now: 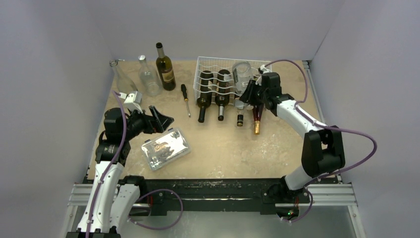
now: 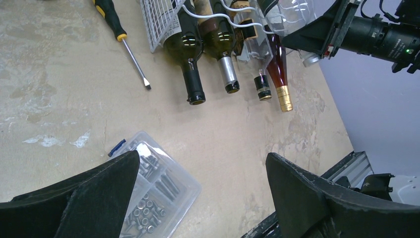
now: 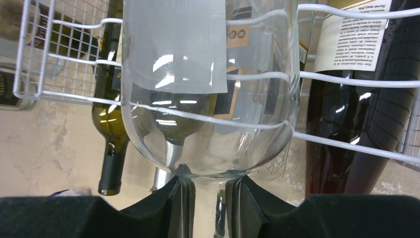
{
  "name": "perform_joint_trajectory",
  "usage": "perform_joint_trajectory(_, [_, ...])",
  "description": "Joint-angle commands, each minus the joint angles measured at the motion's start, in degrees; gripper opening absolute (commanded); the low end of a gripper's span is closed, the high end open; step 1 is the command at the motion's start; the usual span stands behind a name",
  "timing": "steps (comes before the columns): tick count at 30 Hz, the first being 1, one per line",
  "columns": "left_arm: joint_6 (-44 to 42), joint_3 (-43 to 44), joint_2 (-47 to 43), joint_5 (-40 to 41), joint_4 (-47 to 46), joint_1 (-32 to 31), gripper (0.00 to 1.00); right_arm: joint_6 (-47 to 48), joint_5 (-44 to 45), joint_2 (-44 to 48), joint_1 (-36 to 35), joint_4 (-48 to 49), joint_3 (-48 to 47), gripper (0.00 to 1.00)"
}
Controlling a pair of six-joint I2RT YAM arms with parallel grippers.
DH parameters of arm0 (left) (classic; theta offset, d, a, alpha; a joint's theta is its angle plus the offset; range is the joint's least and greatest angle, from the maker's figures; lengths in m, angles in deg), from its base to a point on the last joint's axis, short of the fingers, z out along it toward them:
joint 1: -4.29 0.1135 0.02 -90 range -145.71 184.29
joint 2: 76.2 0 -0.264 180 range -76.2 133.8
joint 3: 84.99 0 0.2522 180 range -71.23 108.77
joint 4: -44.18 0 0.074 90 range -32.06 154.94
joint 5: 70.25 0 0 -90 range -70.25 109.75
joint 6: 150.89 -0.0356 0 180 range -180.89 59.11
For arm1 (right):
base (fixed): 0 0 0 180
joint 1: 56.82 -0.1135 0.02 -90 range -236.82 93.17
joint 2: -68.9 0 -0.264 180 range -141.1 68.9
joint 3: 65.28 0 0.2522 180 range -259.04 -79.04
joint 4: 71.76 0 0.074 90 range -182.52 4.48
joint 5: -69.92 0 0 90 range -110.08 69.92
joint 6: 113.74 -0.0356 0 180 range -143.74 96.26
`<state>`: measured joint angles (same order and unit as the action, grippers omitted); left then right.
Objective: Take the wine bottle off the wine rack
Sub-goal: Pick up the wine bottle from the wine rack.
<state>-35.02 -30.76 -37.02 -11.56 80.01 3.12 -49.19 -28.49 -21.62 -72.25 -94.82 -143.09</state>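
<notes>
The white wire wine rack (image 1: 208, 67) stands at the back middle of the table. My right gripper (image 1: 246, 97) is shut on the neck of a clear wine bottle (image 1: 241, 74), whose base tilts up over the rack's right side. In the right wrist view the fingers (image 3: 181, 198) pinch the neck just below the clear bottle's shoulder (image 3: 208, 99), and rack wires (image 3: 346, 79) show behind and through the glass. Two dark bottles (image 1: 204, 91) (image 1: 223, 91) lie in the rack, necks pointing forward. My left gripper (image 1: 163, 119) is open and empty above the table's left side.
A red bottle (image 1: 256, 119) and a small bottle neck (image 1: 240, 120) stick out beside my right gripper. A screwdriver (image 1: 185, 98) lies left of the rack. A clear parts box (image 1: 165, 148) sits under my left gripper. Three upright bottles (image 1: 165, 69) stand at the back left.
</notes>
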Motion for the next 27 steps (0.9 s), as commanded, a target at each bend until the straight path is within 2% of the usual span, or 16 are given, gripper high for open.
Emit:
perform_joint_trajectory(1, [-0.9, -0.2, -0.6, -0.9, -1.4, 0.0, 1.00, -1.6, -8.6, 7.0, 3.0, 12.2, 0.2, 0.00])
perform_joint_trajectory(5, [-0.7, -0.4, -0.6, -1.7, -2.1, -0.1, 1.00, -3.6, -16.3, 9.1, 6.3, 16.6, 3.0, 0.00])
perform_joint_trajectory(13, [-0.2, -0.8, -0.8, -3.9, -3.8, 0.0, 1.00, -3.9, -24.4, 12.6, 9.0, 20.1, 6.0, 0.00])
perform_joint_trajectory(21, [1.1, -1.9, -1.5, -6.9, -7.0, 0.0, 1.00, -4.0, -29.1, 16.2, 9.6, 21.0, 8.0, 0.00])
perform_joint_trajectory(27, [1.3, -2.2, -1.7, -7.7, -8.0, 0.0, 1.00, -1.5, -34.2, 17.9, 9.7, 18.2, 8.0, 0.00])
